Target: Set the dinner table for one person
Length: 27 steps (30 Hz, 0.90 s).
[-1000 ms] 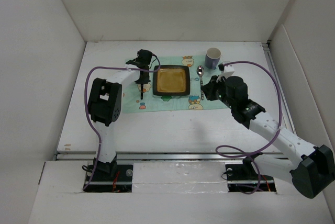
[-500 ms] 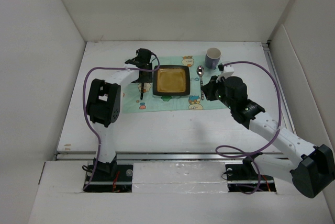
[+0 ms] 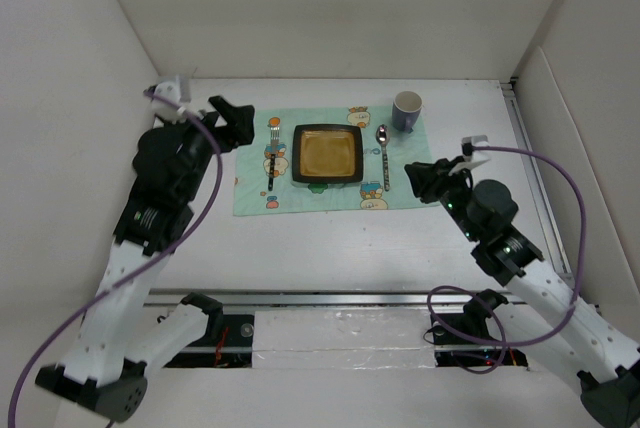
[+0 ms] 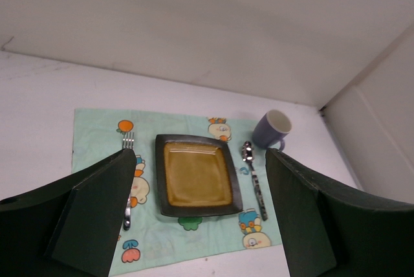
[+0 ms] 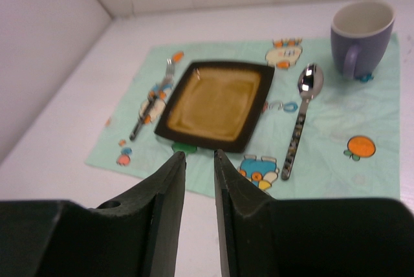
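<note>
While my left gripper [image 4: 197, 157] is gaping wide and empty and my right gripper [image 5: 198, 156] is hanging barely parted on nothing, the table [image 3: 330, 238] is spreading beneath both, bearing a mat [image 3: 330, 198], plate [image 3: 327, 153] centred, mug [image 3: 406, 109] far-right, spoon [image 3: 384, 158] right, fork [image 3: 270, 158] left.

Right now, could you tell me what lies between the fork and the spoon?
The square brown plate, on the placemat, plain in the top view.
</note>
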Each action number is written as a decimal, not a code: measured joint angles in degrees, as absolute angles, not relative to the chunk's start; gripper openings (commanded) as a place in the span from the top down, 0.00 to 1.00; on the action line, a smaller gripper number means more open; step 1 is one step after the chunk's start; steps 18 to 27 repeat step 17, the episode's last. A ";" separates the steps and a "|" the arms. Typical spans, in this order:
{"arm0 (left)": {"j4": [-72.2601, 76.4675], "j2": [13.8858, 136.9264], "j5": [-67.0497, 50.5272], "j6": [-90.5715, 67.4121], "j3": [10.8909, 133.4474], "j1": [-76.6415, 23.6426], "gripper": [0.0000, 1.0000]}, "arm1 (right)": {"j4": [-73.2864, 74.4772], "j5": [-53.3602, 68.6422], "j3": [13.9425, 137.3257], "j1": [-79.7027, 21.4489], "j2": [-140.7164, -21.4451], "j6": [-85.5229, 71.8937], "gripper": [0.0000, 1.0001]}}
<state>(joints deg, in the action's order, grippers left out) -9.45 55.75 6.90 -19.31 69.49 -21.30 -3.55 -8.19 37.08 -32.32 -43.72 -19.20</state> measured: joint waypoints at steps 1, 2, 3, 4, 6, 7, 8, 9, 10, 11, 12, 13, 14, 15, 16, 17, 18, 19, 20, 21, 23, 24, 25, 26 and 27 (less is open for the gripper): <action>-9.06 51.29 6.85 -20.01 67.09 -21.30 0.19 | -4.29 -8.91 35.99 -32.38 -40.49 -19.22 0.62; -8.54 47.29 6.90 -20.56 65.06 -21.30 0.18 | -5.13 -9.96 34.89 -32.47 -37.21 -19.18 0.59; -8.16 43.46 7.05 -21.06 62.72 -21.28 0.18 | -5.85 -11.11 33.87 -32.62 -34.09 -19.20 0.56; -8.27 40.12 7.38 -21.61 60.62 -21.28 0.18 | -6.28 -12.14 33.19 -32.71 -31.27 -19.27 0.49; -8.88 34.61 8.78 -22.46 56.84 -21.28 0.16 | -5.89 -15.03 32.93 -32.71 -25.67 -19.97 0.43; -9.69 32.40 9.87 -22.87 55.33 -21.28 0.16 | -5.04 -16.47 33.54 -32.71 -23.49 -20.27 0.40; -10.66 31.24 11.97 -23.40 54.57 -21.28 0.15 | -4.03 -17.85 34.59 -32.71 -21.69 -20.71 0.37; -10.83 28.69 12.21 -23.49 52.80 -21.28 0.15 | -3.11 -18.96 35.73 -32.71 -20.36 -20.93 0.37; -11.35 26.96 13.39 -23.57 51.75 -21.28 0.15 | -1.10 -20.03 37.45 -32.71 -19.25 -21.21 0.37; -11.86 25.43 14.41 -23.70 50.96 -21.28 0.15 | 0.32 -21.02 39.13 -32.71 -18.31 -21.41 0.37; -12.19 24.14 15.33 -23.81 50.37 -21.26 0.16 | 1.21 -21.89 40.58 -32.71 -17.37 -21.41 0.37; -12.43 23.03 15.97 -23.92 49.98 -21.28 0.16 | 1.63 -22.68 41.58 -32.71 -16.38 -21.41 0.36; -12.36 22.44 16.32 -24.03 49.78 -21.28 0.16 | 1.98 -23.44 42.28 -32.71 -15.44 -21.41 0.36; -12.23 22.04 16.67 -24.12 49.58 -21.26 0.15 | 2.35 -24.14 42.65 -32.71 -14.70 -21.43 0.37; -12.19 21.96 16.86 -24.27 49.43 -21.28 0.15 | 2.63 -24.69 42.78 -32.71 -14.26 -21.50 0.36; -12.16 22.11 16.95 -24.34 49.25 -21.26 0.14 | 2.92 -24.97 42.78 -32.71 -14.20 -21.74 0.36; -12.16 22.11 16.95 -24.34 49.25 -21.26 0.14 | 2.92 -24.97 42.78 -32.71 -14.20 -21.74 0.36; -12.16 22.11 16.95 -24.34 49.25 -21.26 0.14 | 2.92 -24.97 42.78 -32.71 -14.20 -21.74 0.36; -12.16 22.11 16.95 -24.34 49.25 -21.26 0.14 | 2.92 -24.97 42.78 -32.71 -14.20 -21.74 0.36; -12.16 22.11 16.95 -24.34 49.25 -21.26 0.14 | 2.92 -24.97 42.78 -32.71 -14.20 -21.74 0.36; -12.16 22.11 16.95 -24.34 49.25 -21.26 0.14 | 2.92 -24.97 42.78 -32.71 -14.20 -21.74 0.36; -12.16 22.11 16.95 -24.34 49.25 -21.26 0.14 | 2.92 -24.97 42.78 -32.71 -14.20 -21.74 0.36; -12.16 22.11 16.95 -24.34 49.25 -21.26 0.14 | 2.92 -24.97 42.78 -32.71 -14.20 -21.74 0.36; -12.16 22.11 16.95 -24.34 49.25 -21.26 0.14 | 2.92 -24.97 42.78 -32.71 -14.20 -21.74 0.36; -12.16 22.11 16.95 -24.34 49.25 -21.26 0.14 | 2.92 -24.97 42.78 -32.71 -14.20 -21.74 0.36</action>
